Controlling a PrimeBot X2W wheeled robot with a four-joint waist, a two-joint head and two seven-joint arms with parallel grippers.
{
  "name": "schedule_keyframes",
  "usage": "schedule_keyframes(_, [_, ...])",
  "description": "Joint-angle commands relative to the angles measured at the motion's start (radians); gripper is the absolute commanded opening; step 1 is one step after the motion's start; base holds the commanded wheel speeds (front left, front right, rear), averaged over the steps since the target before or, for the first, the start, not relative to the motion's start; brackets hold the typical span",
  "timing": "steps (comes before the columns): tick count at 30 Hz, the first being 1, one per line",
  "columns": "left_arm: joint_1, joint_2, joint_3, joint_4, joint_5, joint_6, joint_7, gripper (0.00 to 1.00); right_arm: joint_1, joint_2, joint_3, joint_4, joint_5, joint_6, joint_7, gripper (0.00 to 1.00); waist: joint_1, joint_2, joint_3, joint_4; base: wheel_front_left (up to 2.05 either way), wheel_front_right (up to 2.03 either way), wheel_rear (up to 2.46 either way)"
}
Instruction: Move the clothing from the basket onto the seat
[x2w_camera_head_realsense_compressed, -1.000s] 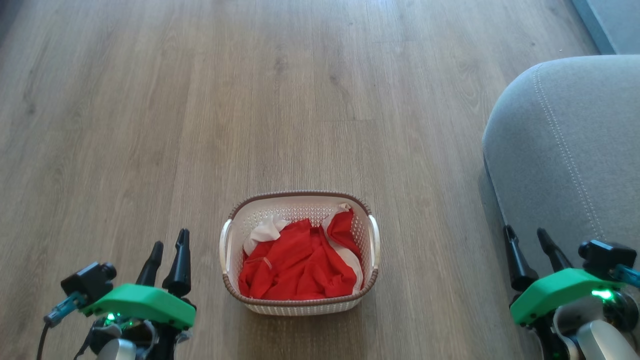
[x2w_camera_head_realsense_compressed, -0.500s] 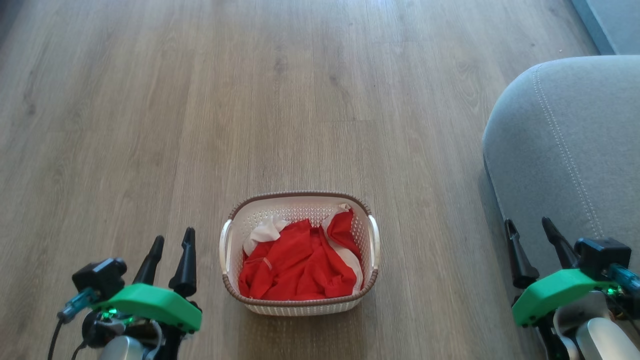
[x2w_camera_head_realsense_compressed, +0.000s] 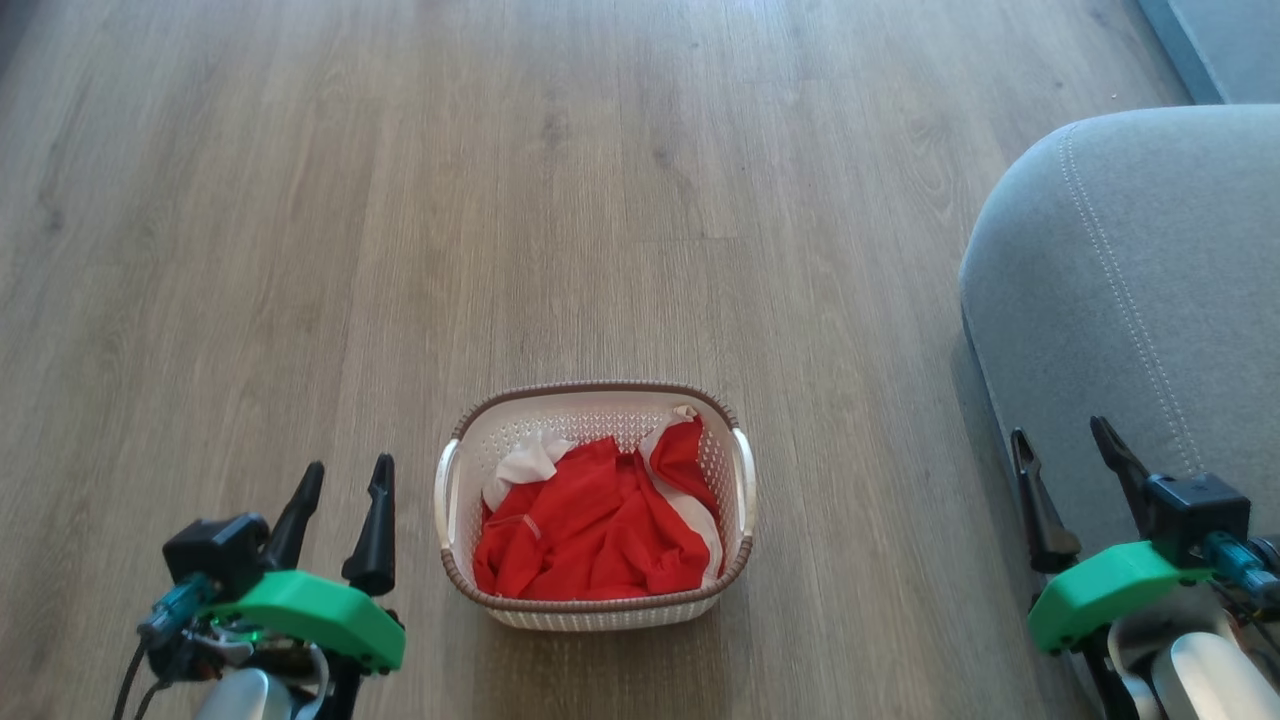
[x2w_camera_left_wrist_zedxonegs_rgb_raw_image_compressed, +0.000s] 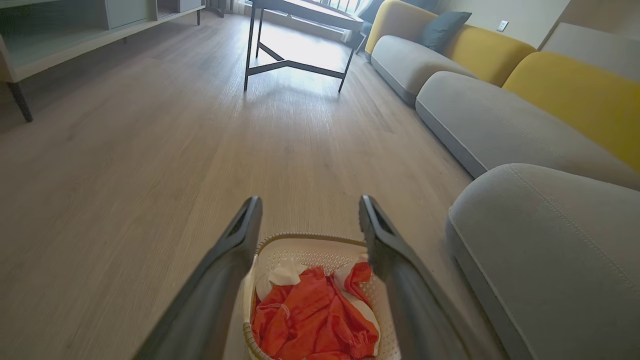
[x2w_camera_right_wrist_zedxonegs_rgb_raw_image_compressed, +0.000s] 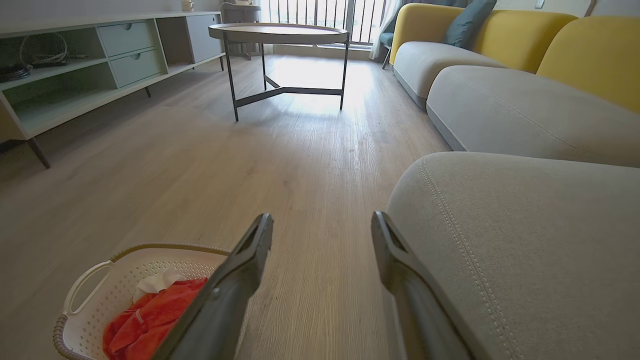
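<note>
The clothing (x2w_camera_head_realsense_compressed: 600, 525) was piled in the basket (x2w_camera_head_realsense_compressed: 596, 396), which was set on the floor (x2w_camera_head_realsense_compressed: 400, 200), with the seat (x2w_camera_head_realsense_compressed: 1130, 290) well to its right.

The pale wood-plank floor (x2w_camera_head_realsense_compressed: 620, 200) bears the basket (x2w_camera_head_realsense_compressed: 598, 614) just right of the left gripper (x2w_camera_head_realsense_compressed: 348, 465), and the seat (x2w_camera_head_realsense_compressed: 1130, 300) close by the right gripper (x2w_camera_head_realsense_compressed: 1058, 430).

The right pincer (x2w_camera_right_wrist_zedxonegs_rgb_raw_image_compressed: 321, 217) gapes between the basket (x2w_camera_right_wrist_zedxonegs_rgb_raw_image_compressed: 116, 295) of clothing (x2w_camera_right_wrist_zedxonegs_rgb_raw_image_compressed: 145, 320) and the seat (x2w_camera_right_wrist_zedxonegs_rgb_raw_image_compressed: 525, 240).
</note>
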Motion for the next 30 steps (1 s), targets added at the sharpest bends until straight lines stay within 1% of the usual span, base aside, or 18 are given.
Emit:
schedule_keyframes(1, [-0.061,0.022,0.026,-0.031,0.032,-0.006,-0.019,1.0,-0.016,-0.03,0.014,-0.036,-0.028,0.007,-0.019,1.0,0.0,0.0,0.001,0.0,0.0,0.0,0.0])
schedule_keyframes(12, [-0.064,0.031,0.03,-0.022,0.131,-0.007,-0.048,1.0,0.006,-0.027,0.008,-0.042,-0.035,0.007,-0.047,1.0,0.0,0.0,0.001,0.0,0.0,0.0,0.0])
schedule_keyframes(30, [-0.064,0.027,0.044,-0.01,0.116,-0.007,-0.048,1.0,0.023,-0.015,-0.016,-0.045,0.056,0.007,-0.047,1.0,0.0,0.0,0.002,0.004,0.0,0.0,0.0])
